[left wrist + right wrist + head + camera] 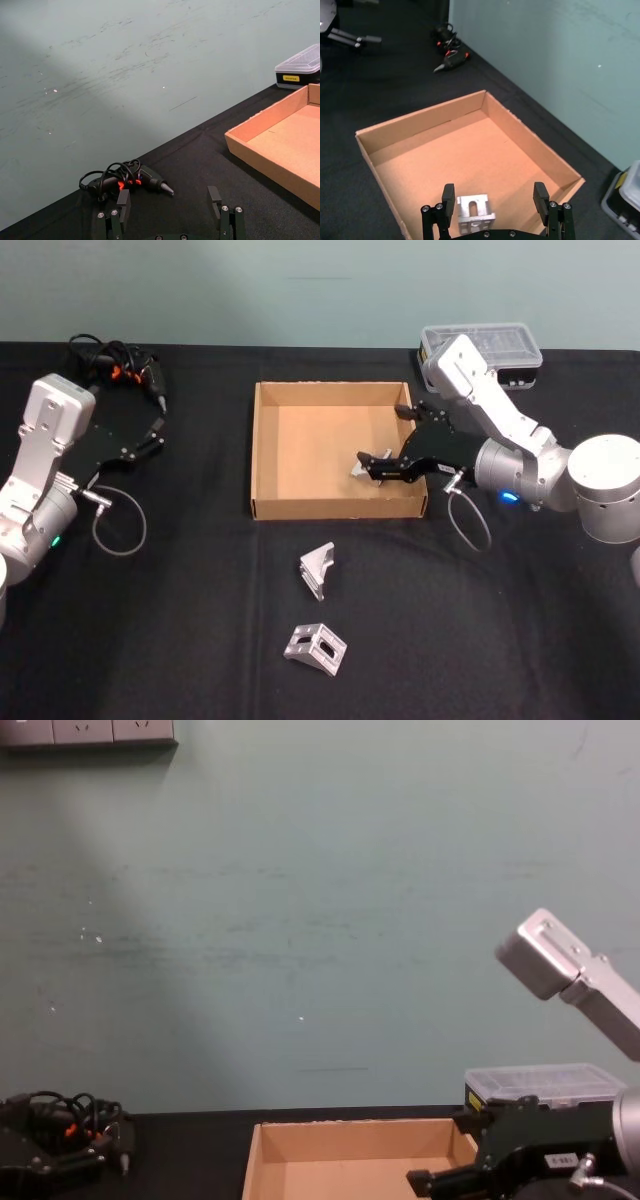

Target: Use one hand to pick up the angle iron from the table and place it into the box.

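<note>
The tan box (300, 445) sits open at the middle of the table. My right gripper (374, 468) reaches over its right wall and hangs low inside, open. In the right wrist view an angle iron (475, 214) lies on the box (435, 150) floor between the spread fingers (448, 199), close to one of them and untouched by the other. Its grey edge shows at the fingertips in the head view as well, angle iron (356, 471). Two more angle irons (318, 570) (315, 648) lie on the black cloth in front of the box. My left gripper (155, 432) rests open at the far left.
A black tool with red-orange parts and a black cable (118, 365) lies at the back left, just beyond the left gripper (169, 200). A black case with a clear lid (485, 348) stands behind the right arm. The wall runs close behind the table.
</note>
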You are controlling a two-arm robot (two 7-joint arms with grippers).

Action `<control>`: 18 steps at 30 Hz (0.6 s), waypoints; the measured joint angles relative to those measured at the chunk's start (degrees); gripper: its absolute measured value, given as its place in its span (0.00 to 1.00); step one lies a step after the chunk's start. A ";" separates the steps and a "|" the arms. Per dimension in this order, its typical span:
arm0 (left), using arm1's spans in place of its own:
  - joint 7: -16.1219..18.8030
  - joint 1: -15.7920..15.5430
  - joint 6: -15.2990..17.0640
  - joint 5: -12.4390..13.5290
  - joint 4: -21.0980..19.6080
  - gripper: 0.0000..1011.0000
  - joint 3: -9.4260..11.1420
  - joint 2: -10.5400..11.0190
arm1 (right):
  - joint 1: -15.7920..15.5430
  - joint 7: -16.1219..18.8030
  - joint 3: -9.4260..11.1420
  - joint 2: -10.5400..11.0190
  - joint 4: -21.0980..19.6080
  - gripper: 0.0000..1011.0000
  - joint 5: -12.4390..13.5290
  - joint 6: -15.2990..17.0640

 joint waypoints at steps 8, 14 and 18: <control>0.00 0.00 0.00 0.00 0.00 0.99 0.00 0.00 | -2.71 -1.67 2.76 1.20 -5.30 0.99 1.60 -0.91; 0.00 0.00 0.00 0.00 0.00 0.99 0.00 0.00 | -6.97 -2.33 5.58 3.88 -13.77 0.99 3.96 -0.50; 0.00 0.00 0.00 0.00 0.00 0.99 0.00 0.00 | -11.06 -2.31 7.37 6.53 -20.77 0.99 6.04 0.61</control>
